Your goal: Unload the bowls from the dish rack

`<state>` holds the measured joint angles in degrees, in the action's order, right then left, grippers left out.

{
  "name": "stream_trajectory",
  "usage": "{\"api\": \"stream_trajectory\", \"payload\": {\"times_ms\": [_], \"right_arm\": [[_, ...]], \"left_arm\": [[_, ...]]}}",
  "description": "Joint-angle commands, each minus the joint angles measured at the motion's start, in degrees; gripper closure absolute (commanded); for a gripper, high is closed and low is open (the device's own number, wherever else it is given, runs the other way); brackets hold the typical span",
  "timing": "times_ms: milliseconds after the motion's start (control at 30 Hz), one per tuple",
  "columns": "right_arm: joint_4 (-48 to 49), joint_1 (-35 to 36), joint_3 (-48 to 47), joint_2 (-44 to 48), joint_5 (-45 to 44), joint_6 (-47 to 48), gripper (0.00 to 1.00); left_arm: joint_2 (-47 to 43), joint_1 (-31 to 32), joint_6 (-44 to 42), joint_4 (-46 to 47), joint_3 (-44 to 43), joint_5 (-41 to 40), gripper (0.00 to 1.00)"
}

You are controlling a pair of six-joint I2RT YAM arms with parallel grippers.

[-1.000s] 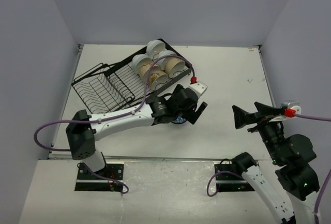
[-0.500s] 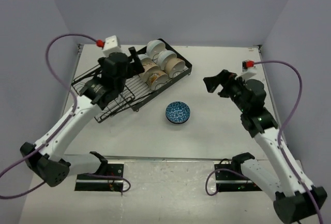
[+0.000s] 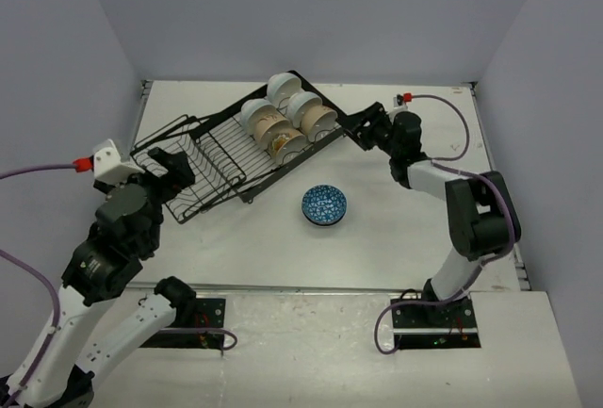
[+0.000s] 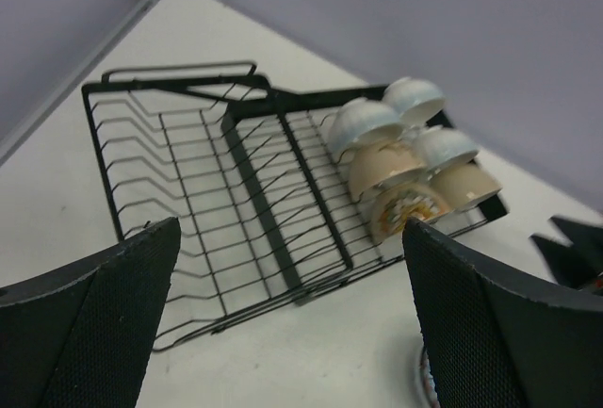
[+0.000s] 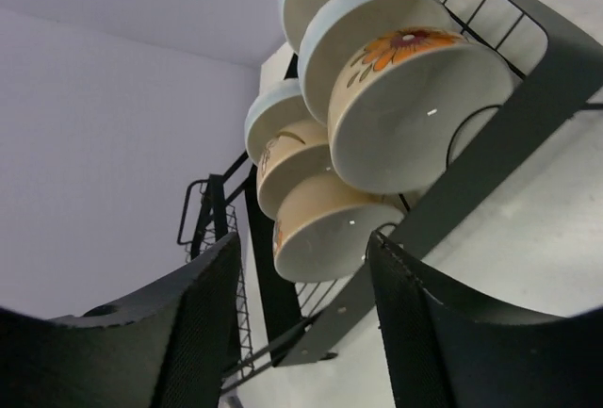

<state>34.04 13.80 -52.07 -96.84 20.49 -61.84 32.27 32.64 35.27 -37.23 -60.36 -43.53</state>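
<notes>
The black wire dish rack (image 3: pixel 203 158) lies slanted at the back left. Several white and beige bowls (image 3: pixel 287 116) stand on edge in its right end. A bowl with a blue-and-white inside (image 3: pixel 324 205) sits upright on the table in front of the rack. My left gripper (image 3: pixel 170 168) is open and empty, above the rack's near left end. The left wrist view shows the rack (image 4: pixel 236 201) and the bowls (image 4: pixel 405 163) ahead. My right gripper (image 3: pixel 363 130) is open and empty at the rack's right end. In its wrist view the gripper (image 5: pixel 306 323) faces a beige bowl (image 5: pixel 330 229).
The rack's dark frame bar (image 5: pixel 490 163) crosses right in front of my right fingers. Grey walls close the table at the back and both sides. Bare table lies right of the blue bowl (image 3: pixel 424 220).
The left arm has set the blue bowl on the table and swung back to the left side of the rack. The right arm has reached over to the rack's right end.
</notes>
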Motion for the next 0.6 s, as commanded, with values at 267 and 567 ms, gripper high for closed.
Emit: {"api": "stream_trajectory", "payload": {"times_ms": [267,567], "right_arm": [[6.75,1.4,-16.74,-16.52,0.96,-7.59,0.45],[4.19,2.54,-22.02,-22.61,0.26,-9.79,0.45]], "left_arm": [[-1.6,-0.12,-5.12,4.28,10.61,0.81,0.0],[-2.04,-0.12,-6.35,5.24,11.23,2.39,0.0]]}}
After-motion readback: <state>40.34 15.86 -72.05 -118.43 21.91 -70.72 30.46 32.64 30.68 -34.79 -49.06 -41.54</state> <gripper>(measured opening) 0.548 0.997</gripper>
